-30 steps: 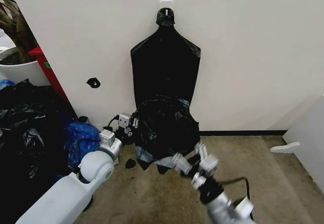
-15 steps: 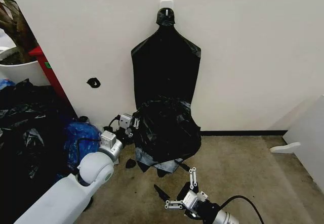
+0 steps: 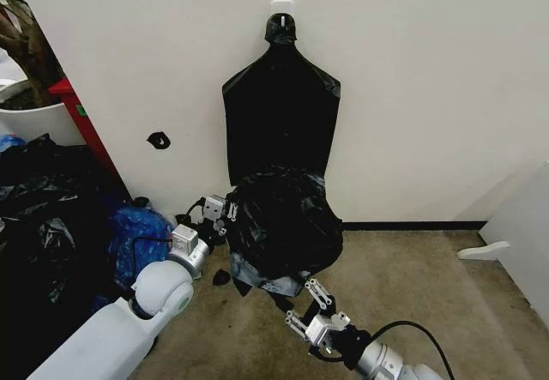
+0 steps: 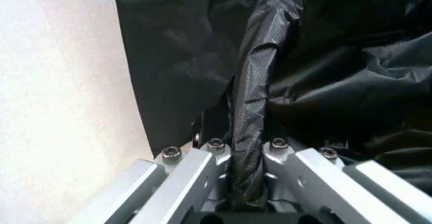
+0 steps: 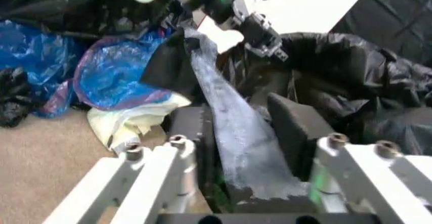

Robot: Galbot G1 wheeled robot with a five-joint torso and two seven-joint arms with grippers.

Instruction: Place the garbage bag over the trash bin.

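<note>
The garbage bag (image 3: 281, 224), crinkled glossy black plastic, hangs above the floor in front of the white wall, below a flat smooth black bag (image 3: 280, 114) hung from a hook. The left gripper (image 3: 221, 211) is at its left edge, its fingers (image 4: 196, 176) pinched tight on a twisted fold of the film. The right gripper (image 3: 306, 308) is low at the bag's front; its fingers (image 5: 294, 133) stand partly spread, with a stretched grey strip of bag running between them. Earlier it sat higher; it has since moved down to the hem. Blue bags (image 3: 137, 230) lie heaped to the left.
</note>
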